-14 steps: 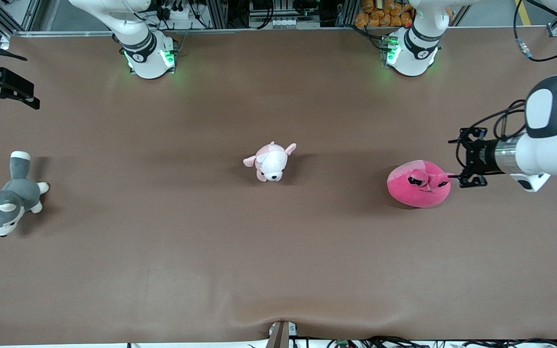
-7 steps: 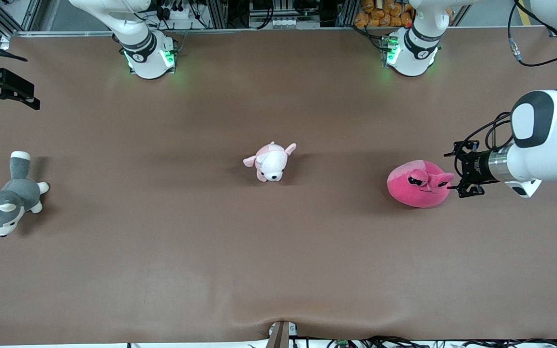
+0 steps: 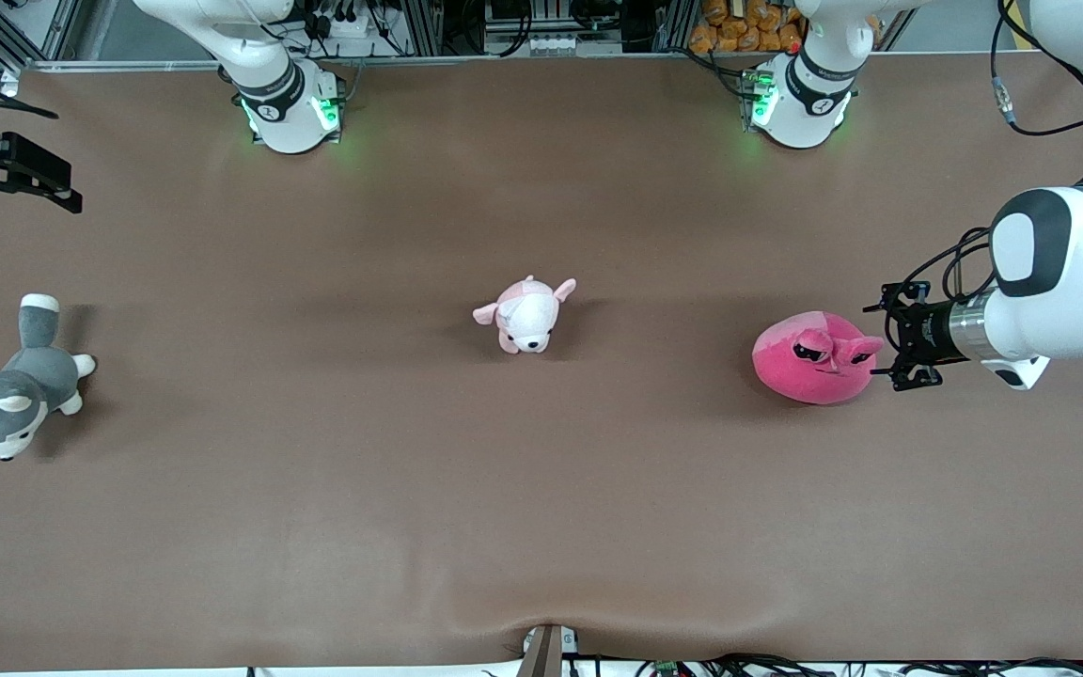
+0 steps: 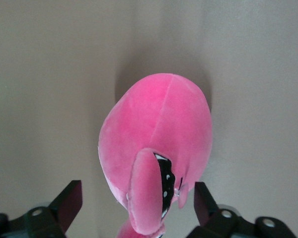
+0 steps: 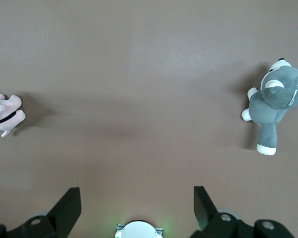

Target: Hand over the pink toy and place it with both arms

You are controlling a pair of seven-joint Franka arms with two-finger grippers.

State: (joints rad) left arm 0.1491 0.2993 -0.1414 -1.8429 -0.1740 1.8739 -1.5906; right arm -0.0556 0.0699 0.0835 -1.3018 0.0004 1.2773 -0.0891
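Observation:
The pink toy (image 3: 814, 359) lies on the brown table toward the left arm's end, face up with its droopy black eyes showing. My left gripper (image 3: 876, 342) is open at the toy's edge. In the left wrist view its two dark fingers (image 4: 69, 201) stand wide on either side of the pink toy's (image 4: 159, 124) snout end without touching it. My right gripper (image 3: 34, 183) hangs open over the right arm's end of the table, with only bare table between the right gripper's (image 5: 136, 203) fingers. That arm waits.
A pale pink-and-white puppy plush (image 3: 525, 315) sits mid-table. A grey-and-white husky plush (image 3: 10, 390) lies at the right arm's end. The two arm bases (image 3: 288, 108) with green lights stand along the table edge farthest from the front camera.
The left arm has drawn in and lowered, bringing its open gripper a little closer around the pink toy's end. The toy and the right arm have not moved.

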